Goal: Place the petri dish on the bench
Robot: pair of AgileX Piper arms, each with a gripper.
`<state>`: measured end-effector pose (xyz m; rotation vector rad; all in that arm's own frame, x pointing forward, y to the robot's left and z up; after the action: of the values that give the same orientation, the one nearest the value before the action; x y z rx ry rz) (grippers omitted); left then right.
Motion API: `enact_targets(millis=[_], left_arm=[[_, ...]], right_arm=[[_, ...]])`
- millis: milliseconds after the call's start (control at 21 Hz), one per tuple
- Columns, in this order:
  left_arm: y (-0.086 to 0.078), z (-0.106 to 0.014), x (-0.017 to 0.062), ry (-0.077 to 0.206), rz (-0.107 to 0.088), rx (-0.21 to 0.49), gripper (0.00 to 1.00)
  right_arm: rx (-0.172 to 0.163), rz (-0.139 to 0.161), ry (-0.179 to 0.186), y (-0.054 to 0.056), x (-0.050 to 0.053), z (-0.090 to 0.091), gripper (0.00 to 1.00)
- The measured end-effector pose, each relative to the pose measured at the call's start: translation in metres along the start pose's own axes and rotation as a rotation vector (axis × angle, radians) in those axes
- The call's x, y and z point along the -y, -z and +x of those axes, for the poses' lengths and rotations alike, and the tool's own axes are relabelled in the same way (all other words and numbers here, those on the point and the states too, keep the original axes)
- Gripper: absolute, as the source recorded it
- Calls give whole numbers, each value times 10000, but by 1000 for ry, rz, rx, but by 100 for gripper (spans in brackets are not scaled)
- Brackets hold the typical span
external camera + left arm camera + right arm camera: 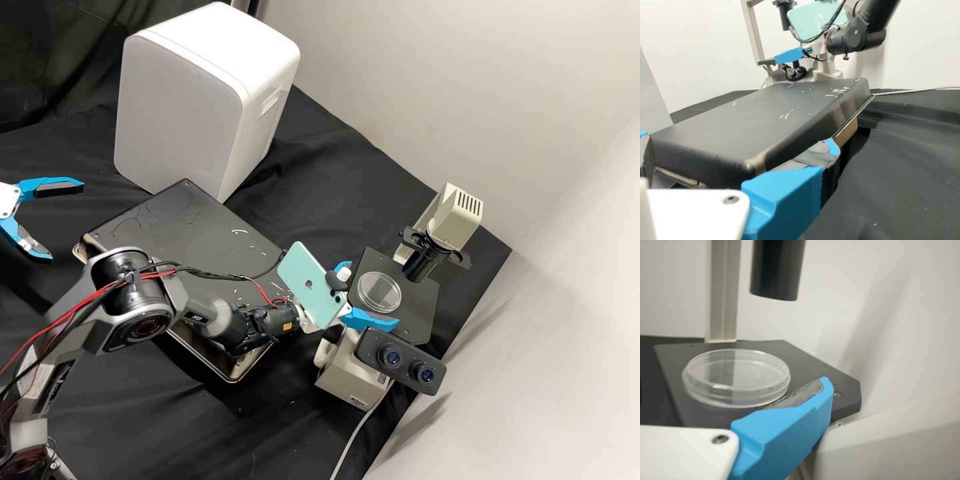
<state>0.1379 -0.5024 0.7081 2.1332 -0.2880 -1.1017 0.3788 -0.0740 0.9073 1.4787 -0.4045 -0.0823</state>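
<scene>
A clear round petri dish (379,291) lies flat on the black stage (420,313) of a microscope, under its dark lens tube (419,265). My right gripper (357,295) is open at the stage's near side, one blue finger on each side, the tips just short of the dish and nothing between them. In the right wrist view the dish (736,376) sits just beyond one blue finger (790,425). My left gripper (63,221) hangs open and empty at the far left of the bench, well away from the dish; its finger (785,200) shows in the left wrist view.
A dark tray (187,227) lies mid-bench under the right arm, and a white box appliance (200,100) stands behind it. The microscope body (353,373) and its eyepieces (407,363) sit close to the right wall. Black cloth covers the bench (167,413).
</scene>
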Motion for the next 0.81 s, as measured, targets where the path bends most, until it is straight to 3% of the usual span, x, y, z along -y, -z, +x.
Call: enact_targets(millis=[191, 429, 810], left_arm=[[0, -1, 1, 0, 0, 0, 100], [0, -1, 1, 0, 0, 0, 100], [0, -1, 1, 0, 0, 0, 100]], right_arm=[[-9, 27, -4, 45, -62, -101, 100], [-19, 39, -19, 92, -159, -159, 100], [-38, 48, -78, 147, -368, -142, 100]])
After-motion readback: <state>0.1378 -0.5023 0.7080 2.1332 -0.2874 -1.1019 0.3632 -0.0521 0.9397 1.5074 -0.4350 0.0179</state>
